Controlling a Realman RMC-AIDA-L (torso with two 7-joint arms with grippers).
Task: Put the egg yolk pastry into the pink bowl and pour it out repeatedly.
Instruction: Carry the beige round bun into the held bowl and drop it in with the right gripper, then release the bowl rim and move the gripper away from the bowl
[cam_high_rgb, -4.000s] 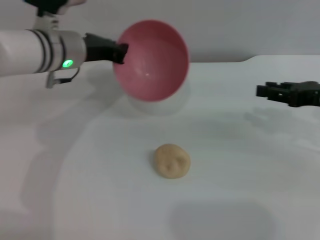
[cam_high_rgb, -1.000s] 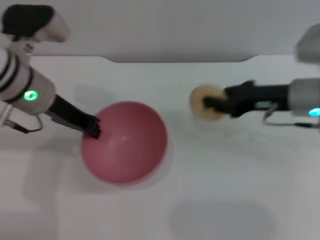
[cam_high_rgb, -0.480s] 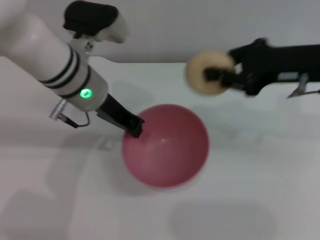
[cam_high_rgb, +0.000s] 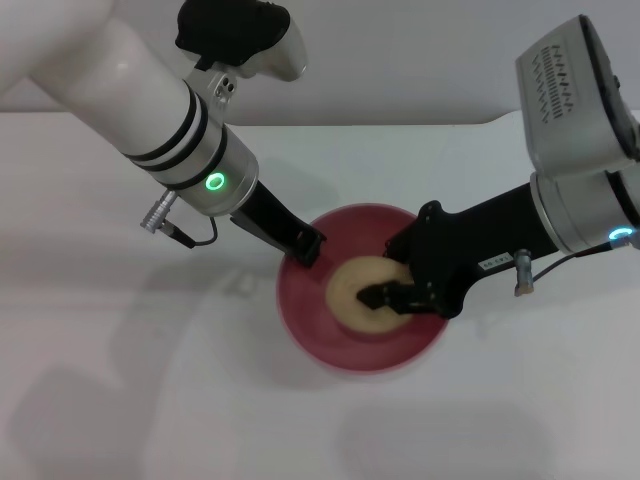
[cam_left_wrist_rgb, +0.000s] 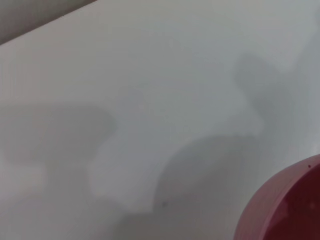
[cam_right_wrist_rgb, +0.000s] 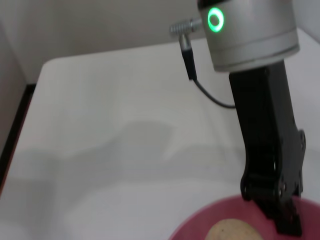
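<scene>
Round, deep, smooth pink plastic bowl upright on white tabletop, centre of head view, mouth facing up. Small round pale tan-yellow egg yolk pastry held within bowl's outline, far smaller than bowl. Right gripper reaching in over bowl's right rim from robot's right, black fingers closed on pastry's near-right edge, pastry pinched between them. Whether pastry touches bowl's floor: cannot tell. Left gripper coming down from upper left, black fingers clamped shut on bowl's far-left rim, one finger inside, one outside. White left forearm with black bands and green ring light above and left of bowl; grey cable connector beside light. White right arm housing at upper right of head view, blue light at its edge.

Right wrist view: left gripper's black fingers gripping pink rim, tan top of pastry just showing over bowl at frame's edge, green ring above. Left wrist view: only curved outer wall of bowl at one corner, bare white tabletop with soft shadows elsewhere.
</scene>
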